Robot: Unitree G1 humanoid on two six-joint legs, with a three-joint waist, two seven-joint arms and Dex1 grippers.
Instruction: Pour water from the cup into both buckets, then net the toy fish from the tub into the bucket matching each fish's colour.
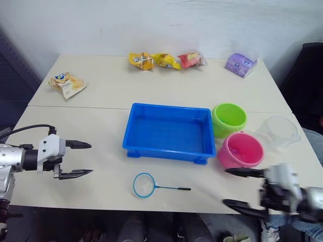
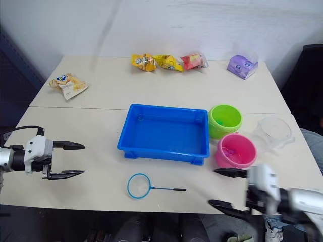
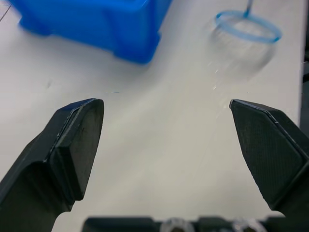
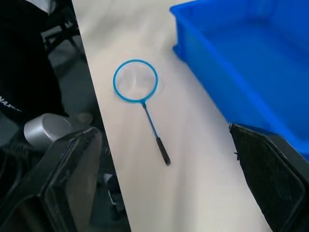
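The blue tub (image 1: 169,132) sits mid-table, and I make out no toy fish in it. To its right stand the green bucket (image 1: 228,118) and the pink bucket (image 1: 240,149), with a small magenta speck inside the pink one. The clear cup (image 1: 277,132) stands upright just right of the buckets. The net (image 1: 144,185) lies flat in front of the tub, handle pointing right. My left gripper (image 1: 90,158) hovers open at the left, well apart from the net. My right gripper (image 1: 227,187) is open below the pink bucket, near the table's front edge. The right wrist view shows the net (image 4: 136,79) beside the tub (image 4: 251,58).
Snack packets line the table's far edge: two yellow (image 1: 143,61), one red (image 1: 192,59) and one purple (image 1: 240,64). Another packet (image 1: 67,84) lies at the far left. A dark chair (image 1: 308,75) stands past the table's right side.
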